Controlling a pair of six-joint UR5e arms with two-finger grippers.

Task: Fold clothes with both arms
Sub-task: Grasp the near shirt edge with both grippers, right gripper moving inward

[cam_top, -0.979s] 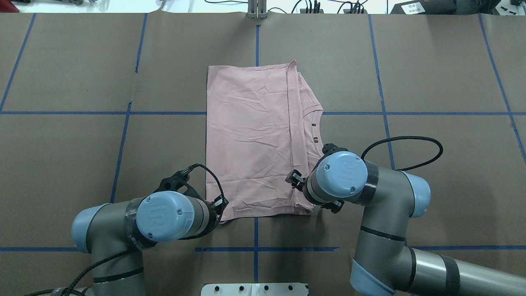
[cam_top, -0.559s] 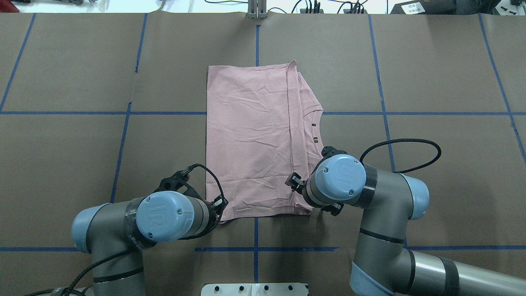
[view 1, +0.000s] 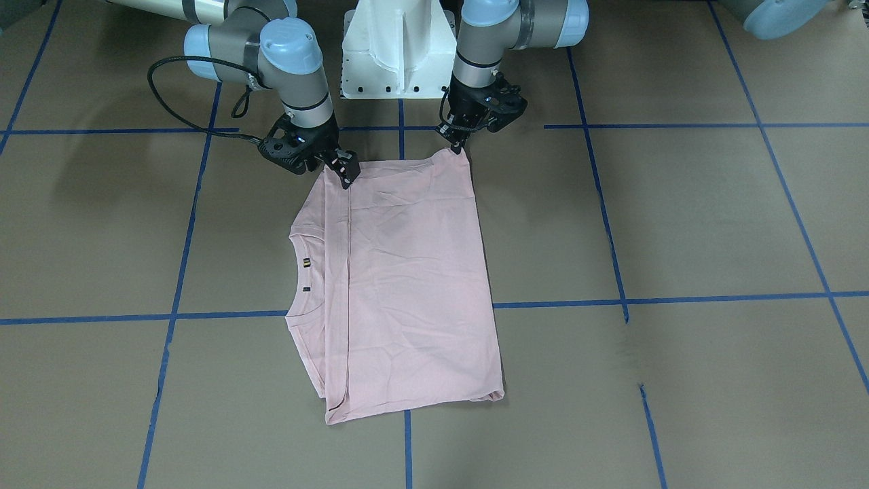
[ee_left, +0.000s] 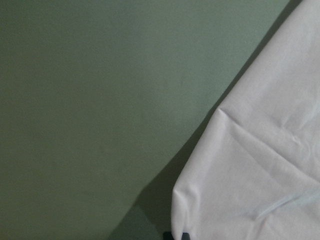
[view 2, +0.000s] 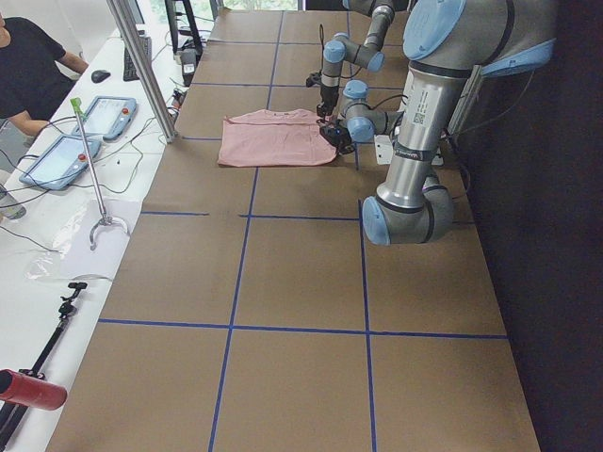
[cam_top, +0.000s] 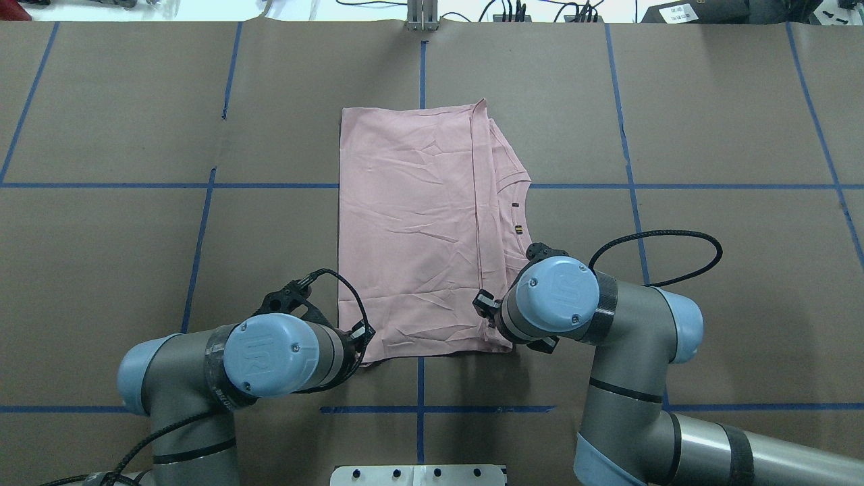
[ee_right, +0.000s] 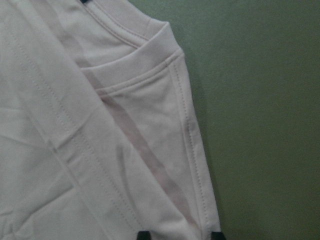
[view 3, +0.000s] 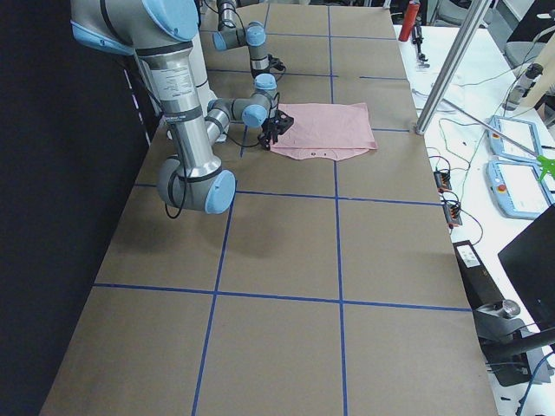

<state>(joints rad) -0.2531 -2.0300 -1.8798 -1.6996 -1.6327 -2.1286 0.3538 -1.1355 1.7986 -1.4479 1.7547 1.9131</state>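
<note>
- Left gripper (view 1: 456,144): at the near-left corner of the pale pink short-sleeved fabric T-shirt (cam_top: 412,229). Jaws look narrow. The corner peaks up at the tips, so I read it as pinched on that corner.
- T-shirt: folded into a tall rectangle, flat on the brown paper-covered table with blue tape grid (cam_top: 135,236), centred on the middle tape line. The long axis runs near to far. The ribbed collar (view 1: 303,275) and stacked folded layers are along the right edge.
- Right gripper (view 1: 346,173): low at the near-right corner. In the wrist view its two dark fingertips (ee_right: 143,234) sit apart with the stitched hem edge between them. So it is spread and straddling the cloth, not clamped.
- Key relation: the whole T-shirt lies on the far side of both claws, with the short near edge spanning claw to claw. Each arm is nearer its own corner.
- Judgement: the right needs to pinch before any lift. After that, carry the near edge toward the far edge. The thicker right side may slip or drag unevenly.
</note>
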